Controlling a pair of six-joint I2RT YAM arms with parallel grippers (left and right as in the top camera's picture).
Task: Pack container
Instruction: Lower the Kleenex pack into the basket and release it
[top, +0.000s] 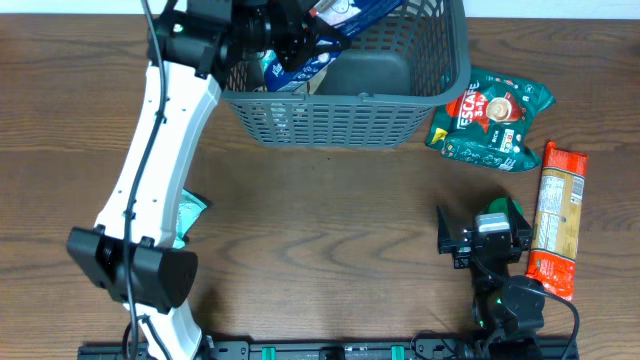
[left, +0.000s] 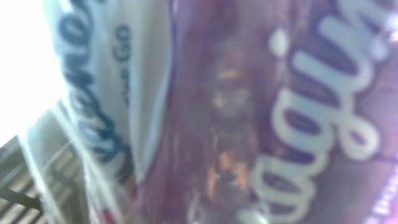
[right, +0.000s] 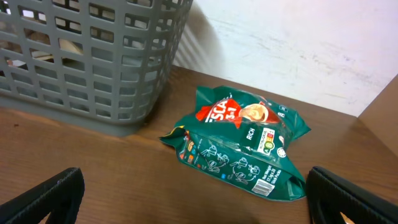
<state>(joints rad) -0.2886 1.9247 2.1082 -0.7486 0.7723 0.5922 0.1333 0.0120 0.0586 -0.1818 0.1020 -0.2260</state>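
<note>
The container, a dark grey lattice basket, stands at the far middle of the table; its wall also fills the left of the right wrist view. My left gripper reaches over the basket's left rim, shut on a blue and white packet that hangs over the inside. That packet fills the left wrist view as a blur and hides the fingers. A light blue packet lies inside the basket. My right gripper rests open at the near right, nothing between its fingers.
A green coffee packet lies right of the basket, ahead of the right gripper. An orange-red packet lies along the right edge. A teal packet peeks out from under the left arm.
</note>
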